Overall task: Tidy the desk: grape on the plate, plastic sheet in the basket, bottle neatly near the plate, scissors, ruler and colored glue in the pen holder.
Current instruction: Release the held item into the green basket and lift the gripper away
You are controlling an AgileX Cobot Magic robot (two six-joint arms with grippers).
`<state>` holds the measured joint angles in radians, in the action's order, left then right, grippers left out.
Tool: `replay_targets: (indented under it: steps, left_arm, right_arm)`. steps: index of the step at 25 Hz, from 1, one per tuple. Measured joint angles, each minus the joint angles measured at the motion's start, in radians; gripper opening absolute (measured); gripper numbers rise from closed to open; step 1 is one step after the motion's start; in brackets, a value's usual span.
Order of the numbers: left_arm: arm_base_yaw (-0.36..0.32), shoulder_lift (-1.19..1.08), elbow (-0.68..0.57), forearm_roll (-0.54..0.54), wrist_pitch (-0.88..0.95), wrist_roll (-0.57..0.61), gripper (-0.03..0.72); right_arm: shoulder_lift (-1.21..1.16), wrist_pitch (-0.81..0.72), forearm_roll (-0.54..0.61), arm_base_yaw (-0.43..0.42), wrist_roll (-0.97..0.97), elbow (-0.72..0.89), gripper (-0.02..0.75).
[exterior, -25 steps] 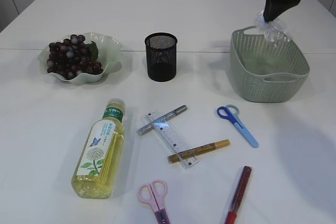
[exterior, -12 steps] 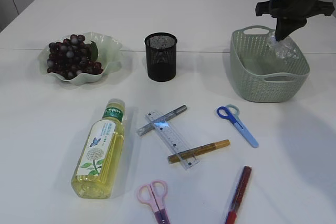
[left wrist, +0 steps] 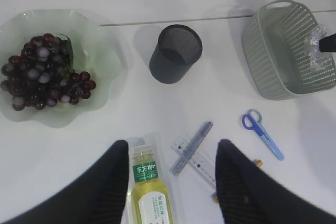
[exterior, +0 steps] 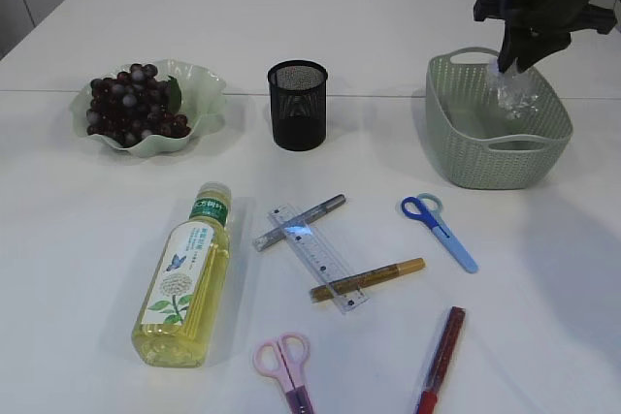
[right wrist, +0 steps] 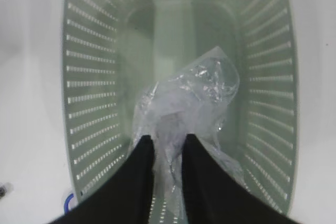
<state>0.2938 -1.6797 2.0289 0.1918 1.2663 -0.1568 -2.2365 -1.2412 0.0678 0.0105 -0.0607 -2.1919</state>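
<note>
Compared with a second ago, the right claw [exterior: 512, 57] has been lowered from above the basket's far rim to just over the basket [exterior: 456, 157], and the plastic sheet [exterior: 514, 92] has been brought down inside its walls. The two fingers, pressed together before, are now parted slightly in the right wrist view, with crumpled film [right wrist: 184, 103] lying between and ahead of them; whether the sheet is gripped or merely touching cannot be told. The right arm is held pointing downward over the basket at the table's far right corner. The left claw [left wrist: 173, 182] is held high over the near-left part of the table, its fingers spread wide and nothing between them, above the cap of the bottle [left wrist: 149, 192]. Nothing else has been moved: the grapes [exterior: 131, 104] are on the plate [exterior: 199, 79] near the far left edge.
</note>
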Motion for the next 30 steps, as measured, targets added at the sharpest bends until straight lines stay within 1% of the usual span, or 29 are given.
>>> replay_targets:
  steps: [2, 6, 8, 9, 13, 17, 23, 25, 30]
  left_arm:
    - [0.000, 0.000, 0.000, 0.000, 0.000, 0.000, 0.390]
    - [0.000, 0.000, 0.000, 0.000, 0.000, 0.000, 0.390]
    - [0.000, 0.000, 0.000, 0.000, 0.000, 0.000, 0.390]
    - [0.000, 0.000, 0.000, 0.000, 0.000, 0.000, 0.390]
    - [0.000, 0.000, 0.000, 0.000, 0.000, -0.005, 0.390]
    - [0.000, 0.000, 0.000, -0.002, 0.000, -0.043, 0.395]
    - [0.000, 0.004, -0.010, -0.002, 0.000, -0.052, 0.398]
    - [0.000, 0.019, -0.044, -0.004, 0.000, -0.052, 0.399]
    - [0.000, 0.068, -0.221, -0.028, 0.000, -0.061, 0.401]
  right_arm:
    - [0.000, 0.004, 0.015, 0.000, 0.000, 0.000, 0.253]
    - [0.000, 0.016, 0.021, 0.000, 0.000, 0.000, 0.430]
    - [0.000, 0.021, 0.024, 0.000, 0.000, 0.000, 0.487]
    - [0.000, 0.021, 0.026, 0.000, 0.000, 0.000, 0.504]
    - [0.000, 0.008, 0.041, 0.000, 0.000, 0.000, 0.522]
    - [0.000, 0.004, 0.045, 0.000, 0.000, 0.000, 0.523]
    - [0.004, 0.002, 0.067, 0.000, 0.000, 0.000, 0.524]
    - [0.020, 0.000, 0.071, 0.000, 0.000, 0.000, 0.524]
    - [0.108, -0.002, 0.115, 0.000, 0.000, 0.042, 0.524]
